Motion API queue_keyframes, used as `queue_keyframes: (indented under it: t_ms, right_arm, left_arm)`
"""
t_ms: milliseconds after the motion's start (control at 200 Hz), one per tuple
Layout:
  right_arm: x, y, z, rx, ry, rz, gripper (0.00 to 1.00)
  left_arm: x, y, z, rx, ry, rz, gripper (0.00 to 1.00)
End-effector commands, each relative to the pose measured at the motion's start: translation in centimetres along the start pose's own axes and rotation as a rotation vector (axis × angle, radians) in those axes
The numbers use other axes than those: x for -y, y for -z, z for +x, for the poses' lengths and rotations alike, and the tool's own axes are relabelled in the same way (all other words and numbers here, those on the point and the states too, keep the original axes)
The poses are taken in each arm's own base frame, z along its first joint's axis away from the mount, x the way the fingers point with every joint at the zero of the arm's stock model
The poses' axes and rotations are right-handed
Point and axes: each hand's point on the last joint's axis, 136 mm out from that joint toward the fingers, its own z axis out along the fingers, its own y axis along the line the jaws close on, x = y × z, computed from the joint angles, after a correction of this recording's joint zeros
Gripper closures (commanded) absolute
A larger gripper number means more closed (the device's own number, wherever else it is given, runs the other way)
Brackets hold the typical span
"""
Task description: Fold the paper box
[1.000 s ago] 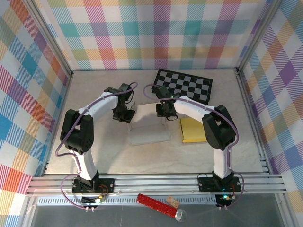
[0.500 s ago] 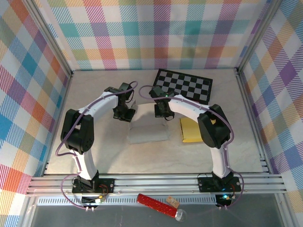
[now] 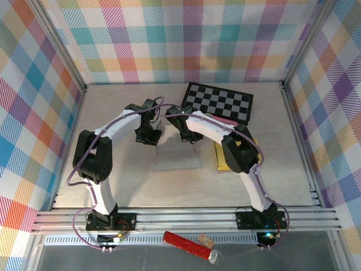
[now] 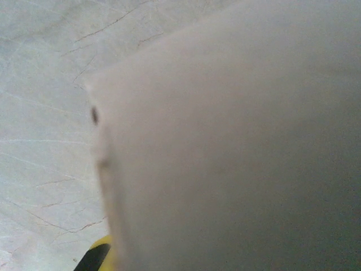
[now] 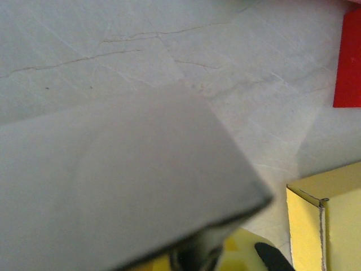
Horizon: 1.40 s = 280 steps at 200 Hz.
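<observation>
From above: one white paper box point(image 3: 177, 158) mid-table, one checkerboard point(image 3: 220, 101), one yellow cardboard box. The left gripper point(image 3: 148, 136) and right gripper point(image 3: 189, 135) are closed at the box's far edge. Left wrist: blurred box wall, apparently pinched. Right wrist: box flap clamped, yellow box beside it.

The table point(image 3: 113, 118) is pale with fine crack-like veining. A white box point(image 3: 177, 160) (flattened, far edge lifted) sits near its middle. Behind the box and to its right lies a black-and-white checkerboard point(image 3: 223, 103). Just right of the box lies a yellow cardboard box, close but apart. A red piece point(image 5: 348, 62) lies on the table beyond the box's corner.
</observation>
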Motion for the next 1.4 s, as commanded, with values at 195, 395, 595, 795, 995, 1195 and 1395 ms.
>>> queue_keyframes:
  t_ms: [195,395,595,795,995,1195,1395]
  right_arm:
    - [-1.1,3.0,-0.9,0.036,0.001,-0.267,0.98]
    - [-1.0,4.0,-1.8,0.073,0.004,-0.402,0.72]
    - [-0.6,2.2,-1.5,0.031,0.006,-0.407,0.65]
    - [-0.1,1.4,-0.5,0.006,0.007,-0.381,0.63]
    - [0.2,-0.2,0.1,-0.009,0.009,-0.333,0.7]
    - [1.0,-0.9,-0.5,0.005,-0.023,-0.254,0.96]
    - [0.9,-0.8,0.3,-0.031,-0.01,-0.236,1.0]
  left_arm:
    - [0.3,-0.2,0.1,-0.016,-0.002,-0.004,1.0]
    - [0.4,-0.5,0.1,-0.026,-0.012,-0.002,1.0]
    - [0.4,-0.5,0.0,-0.03,-0.021,-0.004,1.0]
    - [0.4,-0.4,-0.1,-0.03,-0.02,-0.005,1.0]
    - [0.4,-0.5,-0.2,-0.03,-0.018,-0.001,1.0]
    - [0.6,-0.6,-0.4,-0.028,-0.01,0.008,1.0]
    - [1.1,-1.2,-0.9,0.005,0.033,0.037,0.91]
